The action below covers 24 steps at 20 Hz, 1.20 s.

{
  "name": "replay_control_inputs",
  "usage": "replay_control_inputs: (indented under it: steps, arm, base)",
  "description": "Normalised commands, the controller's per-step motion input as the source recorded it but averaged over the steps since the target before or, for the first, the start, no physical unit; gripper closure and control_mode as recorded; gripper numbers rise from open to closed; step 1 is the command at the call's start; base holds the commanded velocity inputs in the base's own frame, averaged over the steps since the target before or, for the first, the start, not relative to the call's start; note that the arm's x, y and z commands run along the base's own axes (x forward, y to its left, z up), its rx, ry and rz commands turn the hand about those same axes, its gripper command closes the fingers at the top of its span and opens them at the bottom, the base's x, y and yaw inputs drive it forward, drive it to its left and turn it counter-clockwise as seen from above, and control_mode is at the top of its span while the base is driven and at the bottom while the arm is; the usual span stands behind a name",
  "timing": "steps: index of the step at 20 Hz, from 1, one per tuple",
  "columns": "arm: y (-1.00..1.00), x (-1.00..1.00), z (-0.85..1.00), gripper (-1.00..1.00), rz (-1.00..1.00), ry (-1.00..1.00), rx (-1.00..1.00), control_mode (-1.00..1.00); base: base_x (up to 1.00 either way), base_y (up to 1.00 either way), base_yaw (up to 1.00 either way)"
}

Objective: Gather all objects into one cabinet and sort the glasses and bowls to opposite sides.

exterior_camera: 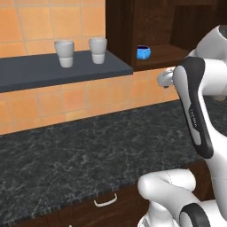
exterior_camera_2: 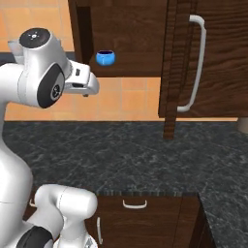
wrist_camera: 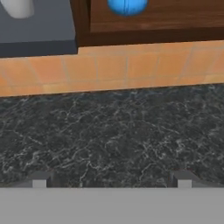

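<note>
**Around the kitchen**

A dark marbled countertop [exterior_camera: 88, 155] is stretching across the foreground, with orange tiles [exterior_camera: 66, 102] lining the wall behind it. A flat grey shelf [exterior_camera: 44, 71] is jutting from that wall. An open door [exterior_camera_2: 208, 58] is showing a curved white handle [exterior_camera_2: 193, 63]. Under the counter, a brown drawer [exterior_camera_2: 145, 218] is carrying a small white pull [exterior_camera_2: 134, 204].

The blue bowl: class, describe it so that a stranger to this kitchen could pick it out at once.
Find the dark-brown wall cabinet above the black stone counter. The blue bowl sits on the cabinet's open floor, near its left wall. It is small, round and bright blue, unlike the two pale grey glasses on the grey shelf to the left.
</note>
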Motion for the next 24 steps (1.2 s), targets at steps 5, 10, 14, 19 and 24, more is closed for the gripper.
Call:
replay_control_inputs:
  steps: [5, 10, 14, 19, 24]
  arm:
    - [-0.25, 0.10, 0.13, -1.00, -0.21, -0.07, 0.01, -1.00]
    - [-0.29, 0.59, 0.24, -1.00, -0.04, -0.12, 0.04, -1.00]
    - [-0.10, 0.34, -0.01, -1.00, 0.09, 0.01, 0.02, -1.00]
    - [-0.01, 0.85, 0.04, -1.00, 0.00, 0.03, 0.12, -1.00]
    - [0.04, 0.50, 0.10, -1.00, 0.00, -0.01, 0.05, -1.00]
  base:
    - [0.00, 0.00, 0.00]
    - [0.00, 0.00, 0.00]
    - [0.00, 0.00, 0.00]
    - [0.00, 0.00, 0.00]
    - [0.00, 0.00, 0.00]
